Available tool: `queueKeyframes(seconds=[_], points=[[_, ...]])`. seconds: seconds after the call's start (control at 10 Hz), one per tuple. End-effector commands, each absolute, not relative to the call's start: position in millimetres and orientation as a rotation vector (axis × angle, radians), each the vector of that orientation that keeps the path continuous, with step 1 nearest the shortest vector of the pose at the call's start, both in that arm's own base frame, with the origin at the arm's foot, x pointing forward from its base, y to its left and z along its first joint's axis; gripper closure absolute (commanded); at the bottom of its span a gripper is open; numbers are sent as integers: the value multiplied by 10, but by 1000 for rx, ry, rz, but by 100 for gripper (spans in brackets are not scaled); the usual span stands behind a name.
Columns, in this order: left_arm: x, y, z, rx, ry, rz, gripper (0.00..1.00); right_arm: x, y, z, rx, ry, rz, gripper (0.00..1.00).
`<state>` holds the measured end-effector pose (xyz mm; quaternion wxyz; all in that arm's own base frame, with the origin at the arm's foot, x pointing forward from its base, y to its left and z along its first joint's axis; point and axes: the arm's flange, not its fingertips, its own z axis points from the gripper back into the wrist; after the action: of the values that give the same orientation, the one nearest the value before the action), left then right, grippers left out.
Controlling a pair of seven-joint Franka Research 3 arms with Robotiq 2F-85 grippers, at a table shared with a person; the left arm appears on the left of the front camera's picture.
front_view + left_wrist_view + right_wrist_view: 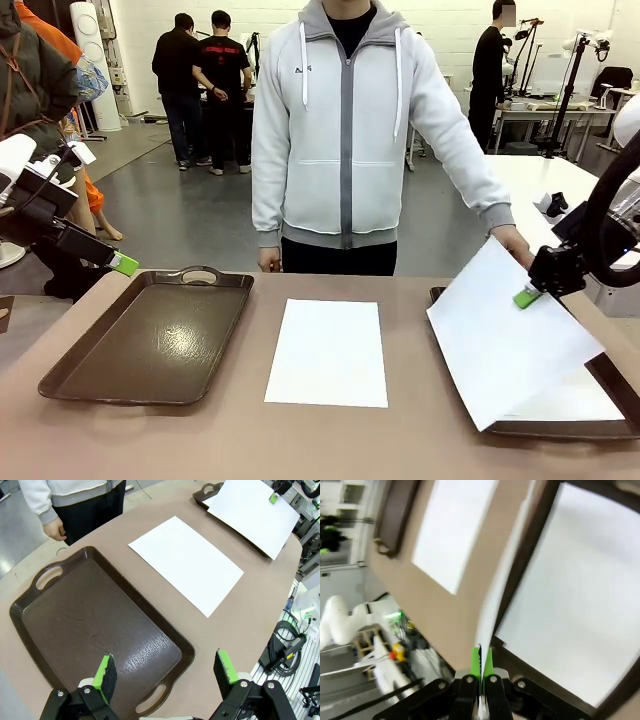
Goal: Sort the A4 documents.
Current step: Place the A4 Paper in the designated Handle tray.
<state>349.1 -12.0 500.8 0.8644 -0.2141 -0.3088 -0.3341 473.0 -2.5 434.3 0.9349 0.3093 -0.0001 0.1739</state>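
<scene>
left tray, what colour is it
The left tray is glossy dark brown, clearest in the left wrist view.

Brown table (400, 440) carries left tray (150, 340), sheet (328, 352), right tray (560, 431).

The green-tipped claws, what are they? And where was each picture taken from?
Those claws are grippers, the hands of two robot arms. The front picture looks across the table at a person. The other two come from cameras on the robot's wrists, looking along the fingers. On the table lie a brown left tray and right tray with a loose sheet between them. The right tray has a lower sheet in it. The right gripper is shut on a tilted sheet above that tray. The left gripper is open and holds nothing.
</scene>
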Motion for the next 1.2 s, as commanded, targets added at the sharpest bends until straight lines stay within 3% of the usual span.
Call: queueKeyframes(seconds=[0.0, 0.6, 1.1], points=[[3503, -101, 4990, -464, -655, -716, 0, 4742, 0, 4320, 486, 17, 338, 99], [3503, -101, 4990, -464, -655, -716, 0, 4773, -208, 3680, 413, -106, 194, 99], [3503, -101, 4990, -464, -655, -716, 0, 4658, -525, 3490, 398, -207, 60, 99]])
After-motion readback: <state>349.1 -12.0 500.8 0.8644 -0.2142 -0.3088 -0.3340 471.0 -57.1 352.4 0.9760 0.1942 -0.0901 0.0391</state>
